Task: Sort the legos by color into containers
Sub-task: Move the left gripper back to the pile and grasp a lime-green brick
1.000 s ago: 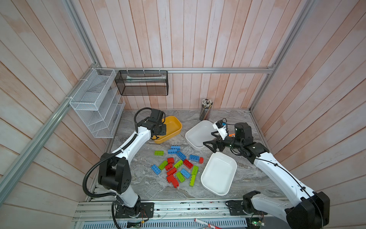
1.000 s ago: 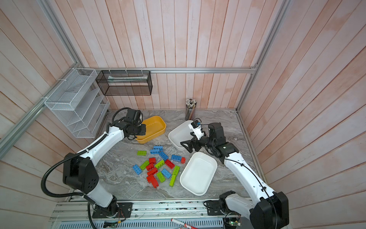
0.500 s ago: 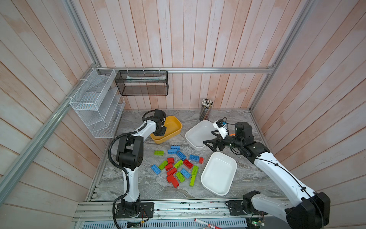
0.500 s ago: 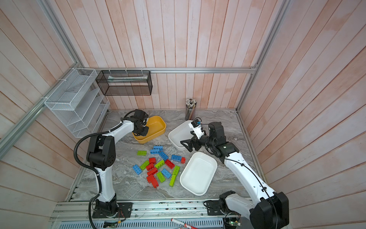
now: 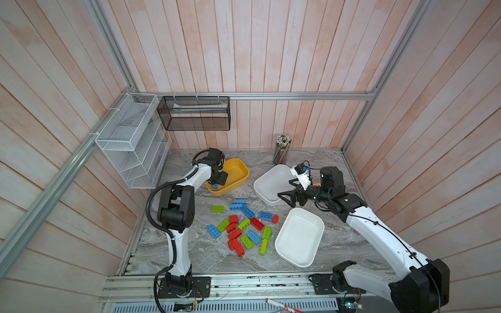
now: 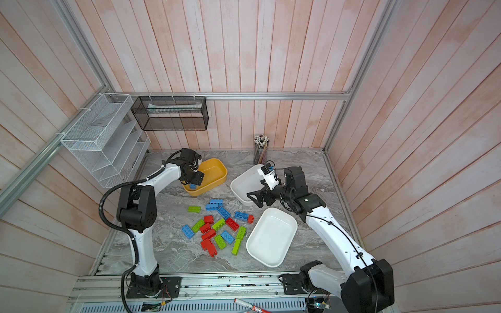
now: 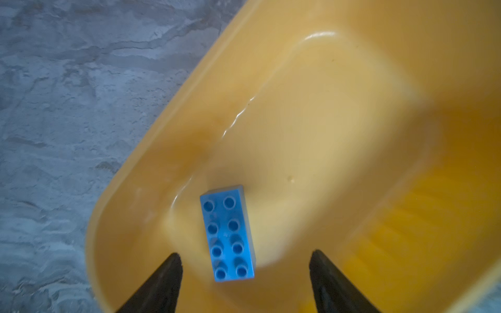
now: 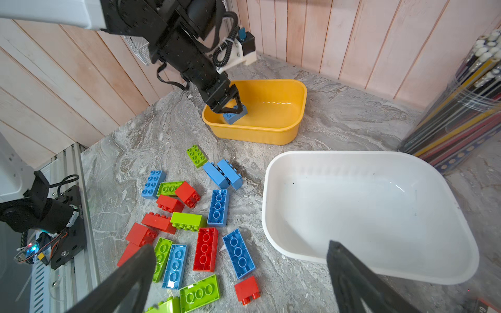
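Note:
My left gripper hangs open over the near end of the mustard yellow tub. A blue brick lies in the tub between the fingers, with a gap on each side. The other legos, blue, lime green and red, are scattered mid-table. My right gripper is open and empty above the pile's right edge, between the back white tub and the front white tub.
A pencil cup stands at the back by the white tub. A white wire rack and a black mesh basket hang on the walls at the left. A marker lies on the front rail.
My left gripper, shut a second ago, has reached over the yellow tub and opened, and the blue brick now lies free in the tub. The right arm has not moved.

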Available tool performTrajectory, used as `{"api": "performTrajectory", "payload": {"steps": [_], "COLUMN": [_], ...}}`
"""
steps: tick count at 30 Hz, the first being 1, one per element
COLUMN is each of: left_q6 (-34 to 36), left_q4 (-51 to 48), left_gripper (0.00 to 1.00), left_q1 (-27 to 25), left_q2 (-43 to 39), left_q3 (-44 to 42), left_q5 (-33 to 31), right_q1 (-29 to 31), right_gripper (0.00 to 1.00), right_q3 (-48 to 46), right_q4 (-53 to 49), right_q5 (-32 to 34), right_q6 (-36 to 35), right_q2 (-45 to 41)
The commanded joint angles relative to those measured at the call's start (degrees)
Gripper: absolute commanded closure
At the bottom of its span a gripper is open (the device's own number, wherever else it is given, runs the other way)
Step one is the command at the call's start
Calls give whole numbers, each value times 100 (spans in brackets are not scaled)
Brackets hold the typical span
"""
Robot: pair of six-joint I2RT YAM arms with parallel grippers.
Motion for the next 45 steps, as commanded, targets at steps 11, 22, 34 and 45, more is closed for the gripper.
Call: {"api": "performTrajectory", "payload": {"steps": [11, 22, 34, 45], "left_q6": [-4460, -7299, -8702, -8916], "left_q4": [54, 398, 684, 168], "left_gripper": [20, 19, 18, 23], "left_q1": [-883, -1043, -1043, -972], "left_q2": [-3330, -3545, -2210, -1397], "left_q3": [-3154, -4177, -3634, -2957], "left_q5": [-271, -668, -895, -841], "right_q1": [6, 5, -50, -218], "right_gripper": [2, 2, 2, 2], "right_q3": [230, 123, 11, -122], "right_q4": [-286, -200, -69, -15], "right_q5": [-69, -142, -186, -295], "right_q6": [-198, -217, -269, -283], "right_q2": [-59, -50, 33, 59]}}
